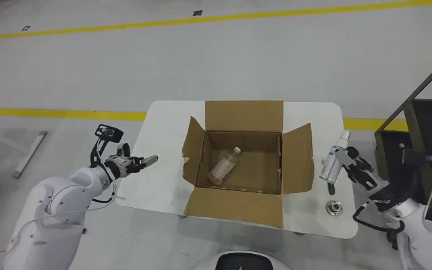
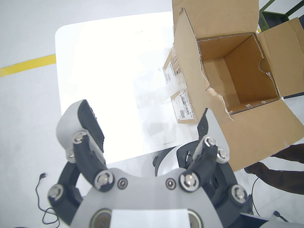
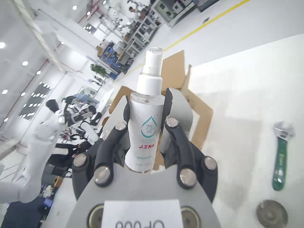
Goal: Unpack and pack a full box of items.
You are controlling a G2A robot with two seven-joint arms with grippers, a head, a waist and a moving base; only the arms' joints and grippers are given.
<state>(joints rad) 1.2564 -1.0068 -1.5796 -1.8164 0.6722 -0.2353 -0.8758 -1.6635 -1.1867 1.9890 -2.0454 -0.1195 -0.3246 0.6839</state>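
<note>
White table [image 1: 169, 135] on yellow-lined floor [image 1: 202, 61] carries an open box [image 1: 243, 202], a clear bottle [image 1: 225, 165] lying inside. Right gripper [image 3: 146, 100] clamps a spray bottle [image 3: 147, 129] near a wrench [image 3: 281, 153] and perhaps a metal disc [image 3: 270, 211]; left gripper [image 2: 144, 110] is open.

White arms [image 1: 67, 192], grey-plated left end effector [image 2: 143, 109], silver screws [image 2: 103, 179].

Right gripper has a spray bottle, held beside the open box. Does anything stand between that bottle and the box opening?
Only a side flap of the box, splayed outward toward the spray bottle in the right gripper; the bottle would likely have to pass over it. A plastic bottle lies inside, with bare floor beside it.
</note>
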